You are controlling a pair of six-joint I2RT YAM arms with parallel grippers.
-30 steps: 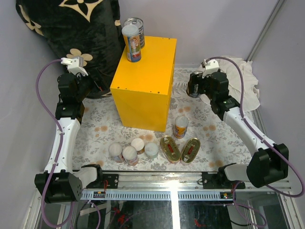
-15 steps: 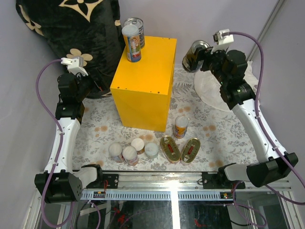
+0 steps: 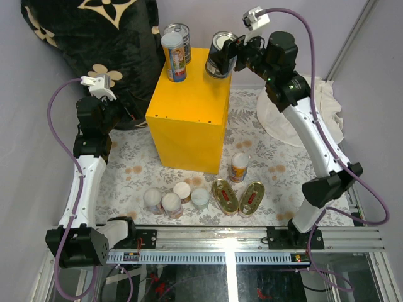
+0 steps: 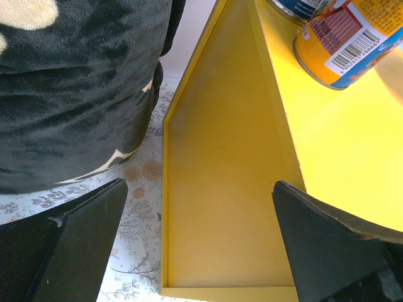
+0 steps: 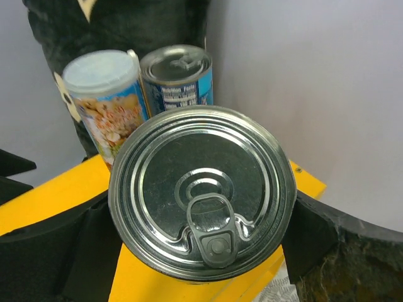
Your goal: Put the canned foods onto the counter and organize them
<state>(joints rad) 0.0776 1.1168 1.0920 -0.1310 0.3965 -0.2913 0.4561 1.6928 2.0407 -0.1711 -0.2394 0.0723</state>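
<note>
Grips a silver-topped can across its round wall with the right pincer, jaws spread wide to span it, at the far right corner of the counter top; cannot tell whether the base rests there yet. Judging by look: rigid metal, probably heavy if full, smooth and slick on the side, so apt to slide or swing in a loose hold. Best taken mid-height across the widest part, never by the rim or pull-tab. Shows the left pincer gaping, empty, facing the counter's open side. Finds an orange can and a blue can upright at the far left corner.
</note>
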